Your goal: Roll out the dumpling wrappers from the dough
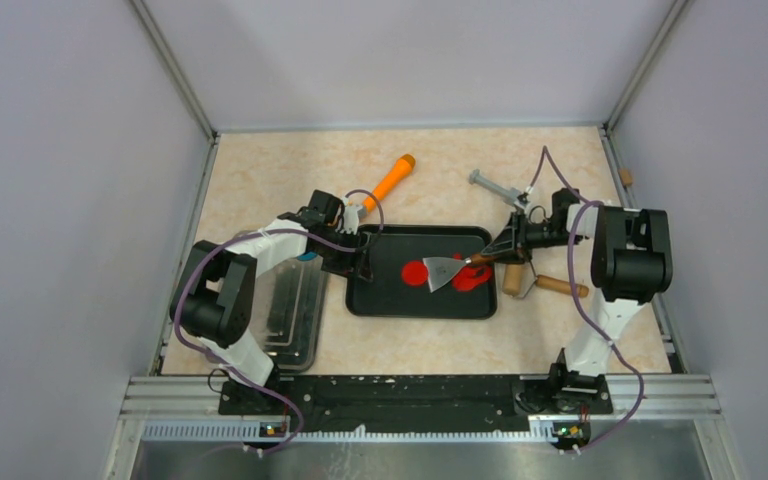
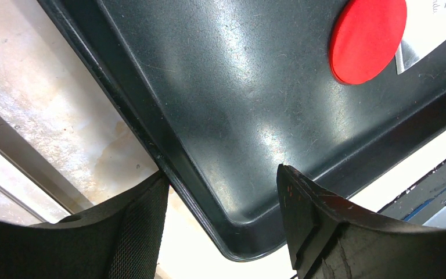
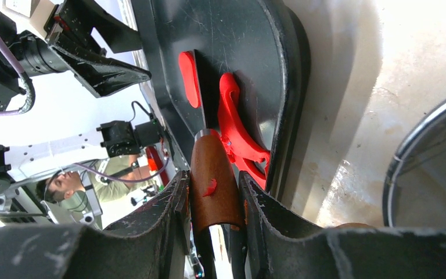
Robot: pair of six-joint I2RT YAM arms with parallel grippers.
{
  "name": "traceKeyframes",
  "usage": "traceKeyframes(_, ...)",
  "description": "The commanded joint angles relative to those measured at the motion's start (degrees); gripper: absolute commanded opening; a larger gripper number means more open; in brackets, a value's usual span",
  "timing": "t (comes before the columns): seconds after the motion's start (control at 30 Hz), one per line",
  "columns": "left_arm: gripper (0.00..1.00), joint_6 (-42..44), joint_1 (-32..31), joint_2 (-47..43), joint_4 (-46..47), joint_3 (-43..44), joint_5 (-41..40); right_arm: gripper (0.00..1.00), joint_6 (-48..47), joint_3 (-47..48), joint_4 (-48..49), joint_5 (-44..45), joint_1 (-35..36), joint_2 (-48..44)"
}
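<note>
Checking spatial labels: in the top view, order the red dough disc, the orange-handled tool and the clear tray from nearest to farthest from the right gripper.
1. Red dough disc, in the black tray, left of the right gripper holding the scraper.
2. Orange-handled tool, toward the back.
3. Clear tray, at the far left.

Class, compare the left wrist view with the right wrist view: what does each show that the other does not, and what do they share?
Left wrist only: the lettering on the scraper blade. Right wrist only: the right gripper shut on the wooden scraper handle, and a ragged dough scrap beside the blade. Both: the black tray with a rounded corner, the open left gripper, red dough and the tabletop.
</note>
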Motion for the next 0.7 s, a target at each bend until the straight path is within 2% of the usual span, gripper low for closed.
traceKeyframes(0.0,0.71,-0.02,0.24,0.11,1.59,-0.51,0.84,0.0,-2.85,0.42,4.15,8.59,1.76,2.4)
traceKeyframes(0.67,0.72,0.24,0.21,0.81,1.6,-0.38,1.37,0.0,-1.41,0.58,6.28,5.17,4.36,4.72)
